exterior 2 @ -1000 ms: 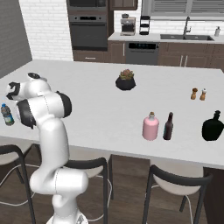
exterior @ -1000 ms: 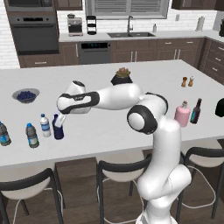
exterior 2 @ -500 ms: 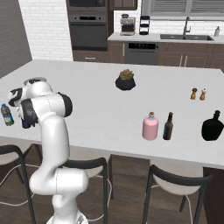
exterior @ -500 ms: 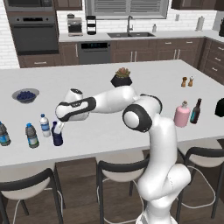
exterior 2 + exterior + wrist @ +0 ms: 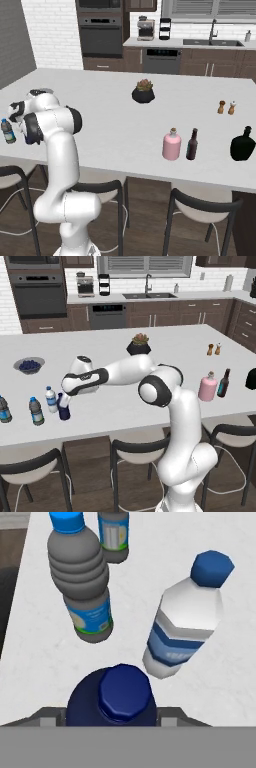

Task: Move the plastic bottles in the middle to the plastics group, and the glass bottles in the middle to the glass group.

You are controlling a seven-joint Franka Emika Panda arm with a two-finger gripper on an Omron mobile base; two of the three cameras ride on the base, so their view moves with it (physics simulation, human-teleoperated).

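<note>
**Navy bottle at the plastics group, neighbours crowding the release**

The dark navy bottle (image 5: 64,412) stands on the counter (image 5: 150,376) near its front left edge, and in the hand view it sits between the claw (image 5: 65,406) tips, which look closed on its sides at about bottle width. Just beside it is the white-bodied bottle (image 5: 187,619) with a blue label; the two look nearly touching. A little further off stand the grey blue-capped bottles (image 5: 82,587), one behind the other, the plastics group itself.

My reading is that the risk lies in the release and the retreat. If the jaws open wide or the hand pulls away sideways, a finger could clip the white bottle and topple it into the grey ones. A tilt in the navy bottle at letting go could knock the same row. The counter edge is near, so a rolling bottle may drop off.

The pink bottle (image 5: 171,144) remains beside the dark brown bottle (image 5: 192,144), well apart from all this.
</note>
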